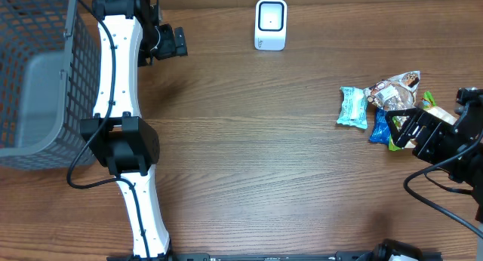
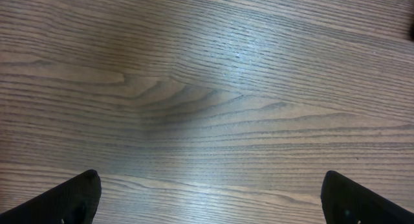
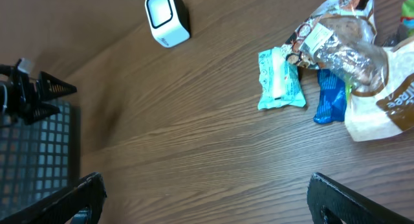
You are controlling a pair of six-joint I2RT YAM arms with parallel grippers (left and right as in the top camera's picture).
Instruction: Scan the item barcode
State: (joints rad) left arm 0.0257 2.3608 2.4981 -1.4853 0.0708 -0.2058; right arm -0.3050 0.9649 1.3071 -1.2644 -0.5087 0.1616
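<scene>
Right of the boxy white scanner point(image 1: 270, 23) lie crinkly foil packets point(image 1: 392, 93), with the right gripper point(image 1: 400, 129) spread just beside them. Left of it, the left gripper point(image 1: 177, 42) is spread over the woodgrain table point(image 1: 249, 155).

Overhead looks straight down; right wrist shares the scanner point(image 1: 270, 23).

Brightness: even, soft indoor light over the wooden surface point(image 1: 249, 155); no view is dim.
Shadows: a faint, soft-edged shadow lies on the wood beside the left arm point(image 1: 117, 72); a dull grey patch crosses the middle of the left wrist view.
Glare: a pale sheen on the grain in the left wrist view; small highlights on the snack wrappers point(image 3: 343, 52).
Focus: the overhead view is sharp; the left claw point(image 2: 210, 208) and right claw point(image 3: 210, 198) show only as soft, dark, detail-less corners.
</scene>
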